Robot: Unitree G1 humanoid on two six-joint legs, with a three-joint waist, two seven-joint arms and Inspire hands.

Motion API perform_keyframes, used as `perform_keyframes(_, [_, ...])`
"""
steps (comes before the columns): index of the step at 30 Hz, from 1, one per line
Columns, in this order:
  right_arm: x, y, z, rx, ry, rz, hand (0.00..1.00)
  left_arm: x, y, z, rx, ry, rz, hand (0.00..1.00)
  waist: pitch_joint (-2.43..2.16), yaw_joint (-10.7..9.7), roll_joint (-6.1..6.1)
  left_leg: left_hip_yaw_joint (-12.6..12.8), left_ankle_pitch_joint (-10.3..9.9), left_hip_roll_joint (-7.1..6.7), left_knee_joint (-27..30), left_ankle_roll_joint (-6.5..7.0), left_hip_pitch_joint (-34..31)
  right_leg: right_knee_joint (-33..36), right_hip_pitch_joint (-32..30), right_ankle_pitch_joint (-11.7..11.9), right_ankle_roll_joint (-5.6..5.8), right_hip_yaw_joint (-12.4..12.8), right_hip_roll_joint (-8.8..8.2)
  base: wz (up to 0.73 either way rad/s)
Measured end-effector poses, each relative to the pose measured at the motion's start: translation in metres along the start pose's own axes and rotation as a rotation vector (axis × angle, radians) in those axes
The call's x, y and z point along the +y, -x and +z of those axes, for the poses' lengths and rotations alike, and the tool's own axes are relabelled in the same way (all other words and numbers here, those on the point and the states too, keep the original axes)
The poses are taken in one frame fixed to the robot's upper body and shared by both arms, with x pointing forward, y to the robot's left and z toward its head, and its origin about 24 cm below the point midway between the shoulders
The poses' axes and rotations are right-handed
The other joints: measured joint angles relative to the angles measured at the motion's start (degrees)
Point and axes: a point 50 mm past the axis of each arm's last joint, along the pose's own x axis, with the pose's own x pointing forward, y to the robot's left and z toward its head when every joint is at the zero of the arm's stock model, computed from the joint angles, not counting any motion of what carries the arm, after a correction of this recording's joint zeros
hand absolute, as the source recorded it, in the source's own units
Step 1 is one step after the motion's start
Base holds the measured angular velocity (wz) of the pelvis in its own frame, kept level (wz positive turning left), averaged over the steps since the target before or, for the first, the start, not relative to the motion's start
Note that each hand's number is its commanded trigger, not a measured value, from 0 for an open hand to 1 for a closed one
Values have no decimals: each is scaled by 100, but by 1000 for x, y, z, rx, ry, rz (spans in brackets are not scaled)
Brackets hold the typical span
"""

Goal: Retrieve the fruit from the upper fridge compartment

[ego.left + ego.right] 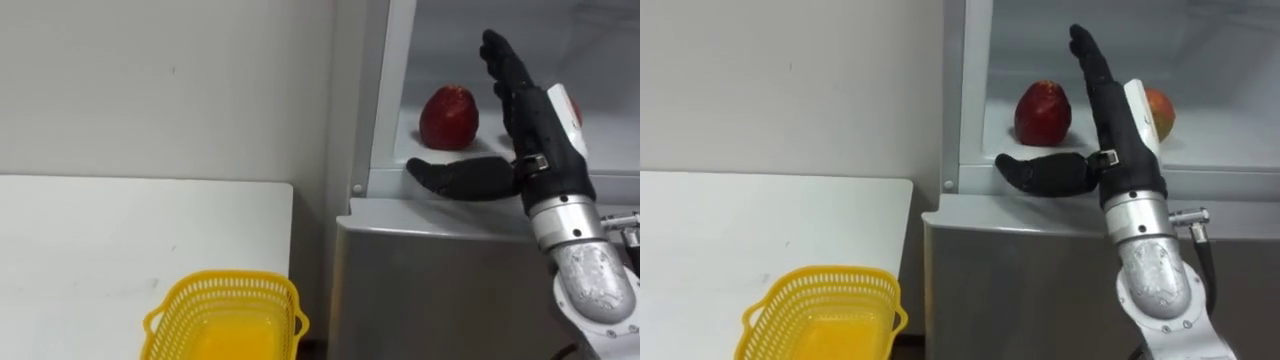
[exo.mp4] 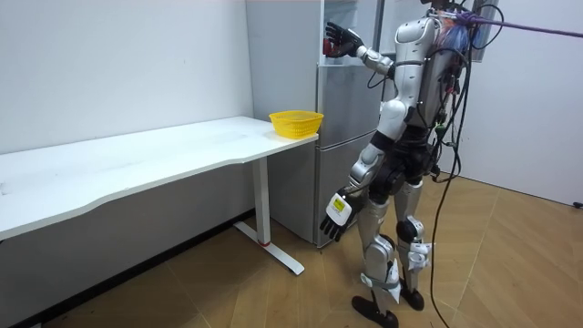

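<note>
A dark red apple (image 1: 448, 118) stands on the white shelf of the open upper fridge compartment (image 1: 470, 182). My right hand (image 1: 540, 130) is raised at the shelf's front edge, just right of the apple, open. Its fingers point straight up and its thumb stretches left along the edge below the apple, holding nothing. A second red-and-yellow fruit (image 1: 1160, 112) sits further right on the shelf, partly hidden behind the hand. In the room view I stand upright facing the fridge (image 2: 346, 137), and my left hand (image 2: 335, 217) hangs open by my thigh.
A yellow mesh basket (image 1: 225, 320) stands on the near right corner of the white table (image 1: 100, 240), beside the fridge. The grey lower fridge door (image 1: 440, 290) is closed below the shelf. A pale wall runs behind the table.
</note>
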Motion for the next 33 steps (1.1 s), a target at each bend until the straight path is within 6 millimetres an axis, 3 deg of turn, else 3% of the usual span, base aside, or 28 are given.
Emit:
perform_keyframes(11, [1,-3,-8,52,-53,51,0,2,0,-1,17,-19,-4,0,-15,12,-25,-16,2,2,40,4,-16,13,-7,6,-9,-2,-4,0])
perform_keyframes(16, [-3,-5,-13,79,-68,67,0,2,0,0,9,-18,-1,0,-64,31,-77,-13,11,-3,59,7,6,11,5,6,-9,-6,-11,0])
perform_keyframes(33, [-10,-23,-18,172,-251,116,0,5,0,-1,54,4,-10,0,-78,10,-62,-42,56,9,48,16,-125,80,-103,22,-32,-167,-26,1])
